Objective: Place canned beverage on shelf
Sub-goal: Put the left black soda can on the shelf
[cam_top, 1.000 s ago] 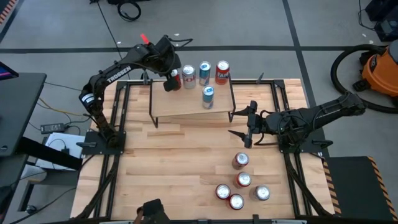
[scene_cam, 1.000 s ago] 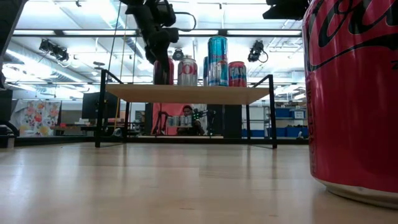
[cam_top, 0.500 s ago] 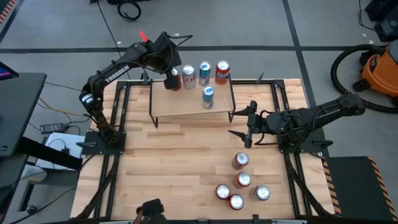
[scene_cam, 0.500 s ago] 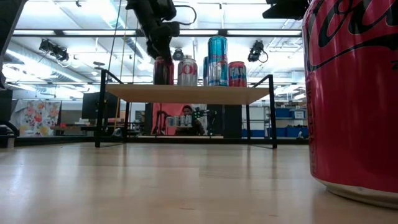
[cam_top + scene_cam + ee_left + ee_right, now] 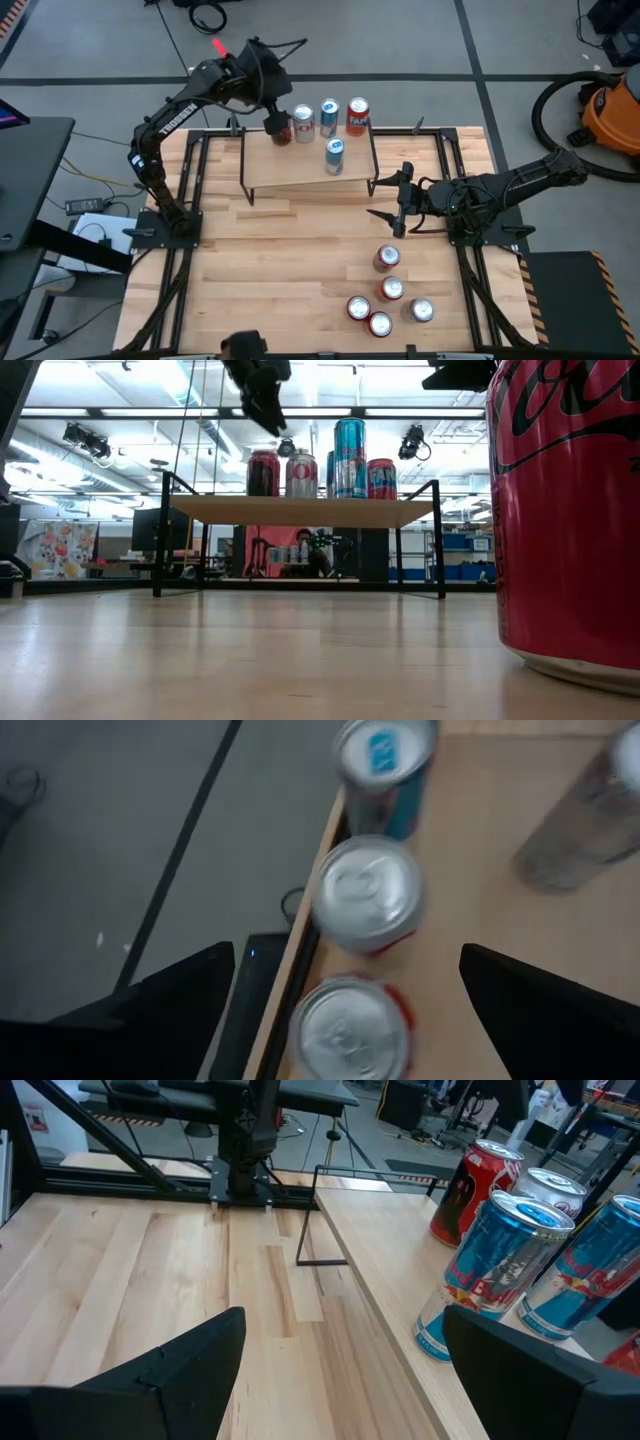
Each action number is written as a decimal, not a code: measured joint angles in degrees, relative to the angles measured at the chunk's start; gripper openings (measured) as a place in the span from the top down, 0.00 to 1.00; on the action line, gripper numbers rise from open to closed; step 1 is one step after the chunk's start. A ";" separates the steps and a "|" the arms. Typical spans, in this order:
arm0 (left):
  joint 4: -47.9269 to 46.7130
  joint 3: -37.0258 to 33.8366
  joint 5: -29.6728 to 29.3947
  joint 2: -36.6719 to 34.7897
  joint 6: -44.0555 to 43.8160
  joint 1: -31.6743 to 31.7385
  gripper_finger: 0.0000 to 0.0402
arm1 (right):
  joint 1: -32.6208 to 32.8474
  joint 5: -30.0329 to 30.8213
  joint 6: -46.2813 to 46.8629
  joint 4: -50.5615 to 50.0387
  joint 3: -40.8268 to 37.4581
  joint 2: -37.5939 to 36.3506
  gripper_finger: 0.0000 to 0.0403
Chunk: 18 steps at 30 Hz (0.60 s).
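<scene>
Red can [image 5: 281, 131] half hidden under open left hand [image 5: 272, 122] on shelf [image 5: 300, 168], right hand [image 5: 393, 205] open, empty.

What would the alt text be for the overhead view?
Seen from above, the left gripper hangs open over a dark red can at the left end of the shelf, which holds five cans. The right gripper waits open beside the shelf; five more cans stand on the table.

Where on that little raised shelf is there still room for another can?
The shelf is bare across its front half, from the left legs to the lone blue can. The back edge is crowded: a dark red can, a silver can, a blue can and a red can stand in a row.
</scene>
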 joint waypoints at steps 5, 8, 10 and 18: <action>-1.52 1.14 0.00 0.04 -0.13 -4.88 0.00 | 0.00 0.02 0.00 -0.14 0.02 0.00 0.13; -3.75 1.14 0.02 0.04 -1.48 -8.36 0.00 | 0.00 0.02 0.06 -0.36 0.00 0.00 0.13; -5.98 1.14 0.02 0.04 -3.15 -10.58 0.00 | 0.00 0.02 0.20 -0.39 0.02 0.00 0.13; -10.54 0.68 0.02 0.09 -11.47 -20.21 0.00 | 0.00 0.04 0.23 0.18 0.00 0.00 0.13</action>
